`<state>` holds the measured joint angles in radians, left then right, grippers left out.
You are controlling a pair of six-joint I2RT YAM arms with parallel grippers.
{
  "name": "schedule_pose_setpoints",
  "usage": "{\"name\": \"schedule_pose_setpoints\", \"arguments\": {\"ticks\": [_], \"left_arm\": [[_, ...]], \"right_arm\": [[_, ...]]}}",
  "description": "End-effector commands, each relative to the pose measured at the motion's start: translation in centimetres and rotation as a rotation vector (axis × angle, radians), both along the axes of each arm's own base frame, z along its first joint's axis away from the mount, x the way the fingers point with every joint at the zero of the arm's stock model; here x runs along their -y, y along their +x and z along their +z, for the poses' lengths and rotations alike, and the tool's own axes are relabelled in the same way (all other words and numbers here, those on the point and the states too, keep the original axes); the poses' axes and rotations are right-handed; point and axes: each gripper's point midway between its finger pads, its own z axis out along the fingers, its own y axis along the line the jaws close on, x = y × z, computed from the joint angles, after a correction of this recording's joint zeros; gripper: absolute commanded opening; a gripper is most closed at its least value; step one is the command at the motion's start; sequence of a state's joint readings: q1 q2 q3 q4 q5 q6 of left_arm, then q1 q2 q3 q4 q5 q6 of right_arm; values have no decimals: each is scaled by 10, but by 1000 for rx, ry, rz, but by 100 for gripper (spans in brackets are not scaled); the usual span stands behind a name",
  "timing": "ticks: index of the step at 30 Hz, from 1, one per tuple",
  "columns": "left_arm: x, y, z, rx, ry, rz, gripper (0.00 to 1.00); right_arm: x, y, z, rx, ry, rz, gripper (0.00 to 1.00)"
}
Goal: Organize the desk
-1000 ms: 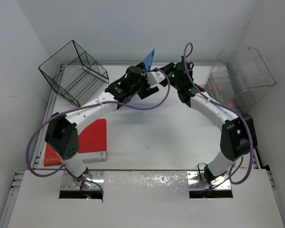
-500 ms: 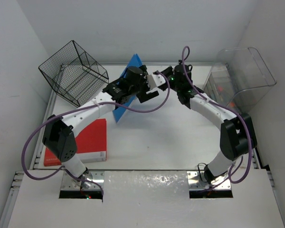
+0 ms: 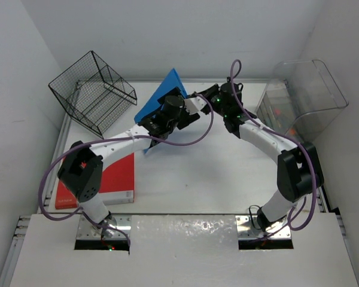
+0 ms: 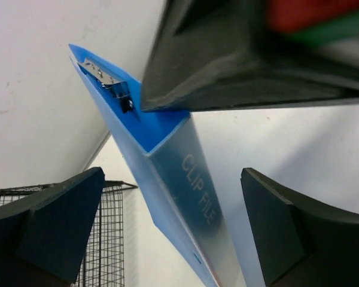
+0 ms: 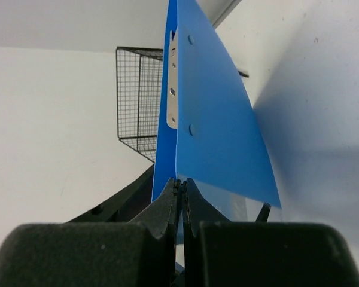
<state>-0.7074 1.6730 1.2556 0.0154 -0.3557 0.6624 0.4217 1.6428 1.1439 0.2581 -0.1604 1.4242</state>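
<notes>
A black wire basket (image 3: 93, 89) sits tipped at the far left corner of the desk (image 3: 215, 173), and a red folder (image 3: 116, 176) lies flat beside the left arm's base. At the far middle a blue clip file (image 3: 161, 98) stands tilted on edge and hides part of the tabletop behind it. The left gripper (image 4: 172, 197) is spread wide, one finger on each side of the file. The right gripper (image 5: 180, 188) pinches the file's edge. The desk lies below both. A clear plastic bin (image 3: 302, 89) stands far right.

One bench (image 3: 227, 173) holds one blue clip file (image 3: 161, 95), one red book (image 3: 119, 174), one wire basket (image 3: 93, 95), one clear bin (image 3: 305, 89), and two tools: left tool (image 4: 173, 224), right tool (image 5: 180, 185).
</notes>
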Motion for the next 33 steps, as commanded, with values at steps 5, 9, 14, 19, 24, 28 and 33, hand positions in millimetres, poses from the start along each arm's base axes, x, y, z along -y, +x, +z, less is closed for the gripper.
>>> {"name": "schedule_pose_setpoints", "arguments": {"ticks": [5,9,14,19,24,28,33], "left_arm": [[6,16,3,52,-82,46,71],[9,14,-2,19,-95,38,24],[8,10,-3,-6,-88,29,0],[-2,9,9,-6,-108,18,0],[-26,20,28,-1,-149,29,0],[-40,28,39,-1,-162,46,0],[-46,37,63,3,-227,17,0]], "right_arm": [[-1,-6,55,138,86,3,0],[-1,-7,54,137,88,3,0],[-1,-8,49,126,102,6,0],[10,-4,45,135,98,-11,0],[46,5,38,172,23,-49,18],[76,8,38,220,-130,-96,47],[98,1,53,320,-254,-128,61]]}}
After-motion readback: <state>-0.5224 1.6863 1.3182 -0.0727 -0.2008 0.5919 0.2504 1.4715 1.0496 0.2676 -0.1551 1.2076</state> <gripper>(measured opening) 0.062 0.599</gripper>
